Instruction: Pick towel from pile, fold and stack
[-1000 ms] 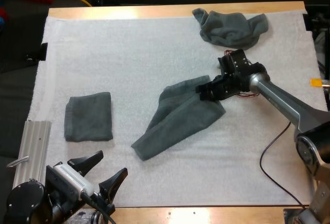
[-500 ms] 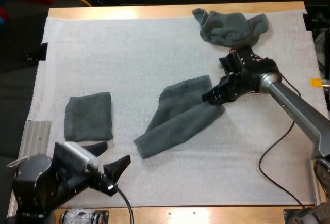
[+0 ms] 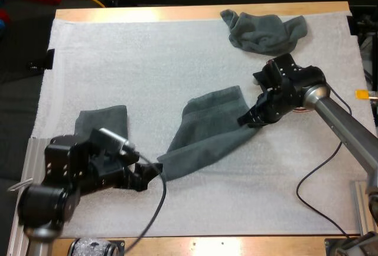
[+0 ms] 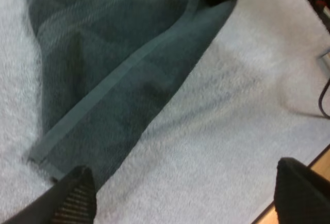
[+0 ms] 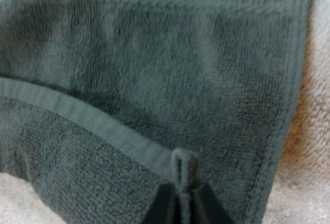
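Pinching the towel (image 3: 204,132) right of centre, the right gripper (image 3: 247,120) anchors it, probably so the released left gripper (image 3: 147,173) can take its lower-left corner.

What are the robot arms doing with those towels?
They are working on the middle towel, which lies stretched across the mat. The right gripper is shut on its right end. The left gripper is open above the table, approaching its near corner, not gripping yet. A folded towel lies on the left, and a crumpled towel waits at the far side.
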Available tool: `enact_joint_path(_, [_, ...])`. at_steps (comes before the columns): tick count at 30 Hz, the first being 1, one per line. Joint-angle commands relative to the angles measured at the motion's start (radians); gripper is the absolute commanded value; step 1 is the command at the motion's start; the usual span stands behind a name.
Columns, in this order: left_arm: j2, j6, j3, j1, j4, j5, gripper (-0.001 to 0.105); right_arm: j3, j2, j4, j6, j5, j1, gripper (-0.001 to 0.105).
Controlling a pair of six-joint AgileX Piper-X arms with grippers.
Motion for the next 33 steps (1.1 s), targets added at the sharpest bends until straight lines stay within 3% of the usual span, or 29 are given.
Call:
enact_joint_path(1, [0.026,0.007,-0.002,-0.004,-0.006,-0.001,0.069,0.001,-0.009,0.016,-0.013,0.002,0.002,0.001])
enact_joint_path(16, [0.323,0.007,-0.002,-0.004,-0.093,-0.001,0.069,0.001,-0.009,0.016,-0.013,0.002,0.002,0.001])
enact_joint_path(23, [0.434,0.007,-0.002,-0.004,-0.102,-0.076,0.069,0.001,-0.009,0.016,-0.013,0.002,0.002,0.001])
enact_joint_path(33, [0.567,0.007,-0.002,-0.004,-0.135,-0.09,0.069,0.001,-0.009,0.016,-0.009,0.002,0.002,0.001])
